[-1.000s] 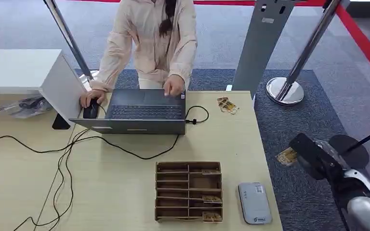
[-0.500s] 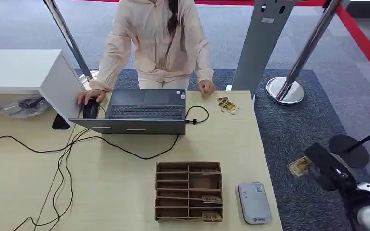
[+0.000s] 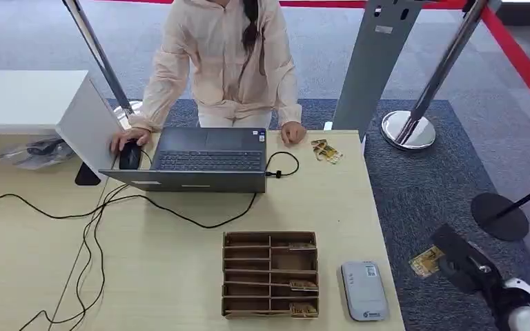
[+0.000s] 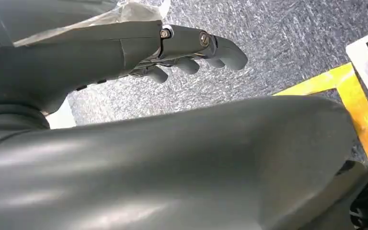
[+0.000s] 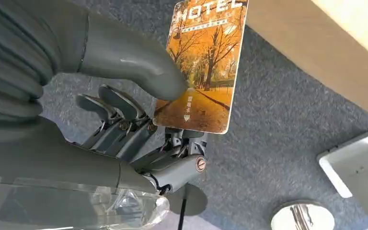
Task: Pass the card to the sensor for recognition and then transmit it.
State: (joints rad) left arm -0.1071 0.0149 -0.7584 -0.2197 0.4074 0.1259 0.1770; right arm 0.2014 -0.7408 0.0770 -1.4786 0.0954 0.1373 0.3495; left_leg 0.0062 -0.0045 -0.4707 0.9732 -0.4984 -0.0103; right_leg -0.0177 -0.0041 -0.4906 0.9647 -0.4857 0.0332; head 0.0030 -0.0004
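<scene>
An orange hotel card point(image 3: 426, 261) point(image 5: 203, 72) is pinched in my right hand point(image 3: 464, 262) point(image 5: 134, 124), the thumb point(image 5: 139, 64) pressing on its printed face. Hand and card hang over the carpet, off the table's right edge and level with the grey card sensor point(image 3: 364, 290). The sensor lies flat near the table's front right corner, with nothing on it. My left hand point(image 4: 191, 48) hangs beside my body over the carpet, fingers loosely stretched and holding nothing.
A cardboard organizer point(image 3: 270, 274) with a few cards stands left of the sensor. A person point(image 3: 224, 62) stands behind the laptop point(image 3: 207, 160), one hand on the mouse, the other on the table edge. Loose cards point(image 3: 326, 150) lie nearby. Cables point(image 3: 96, 227) and stanchion bases point(image 3: 407, 129) surround.
My right hand has dropped lower and toward me with the card, staying right of the table. The person's hand has left the laptop and come to rest on the table edge beside it.
</scene>
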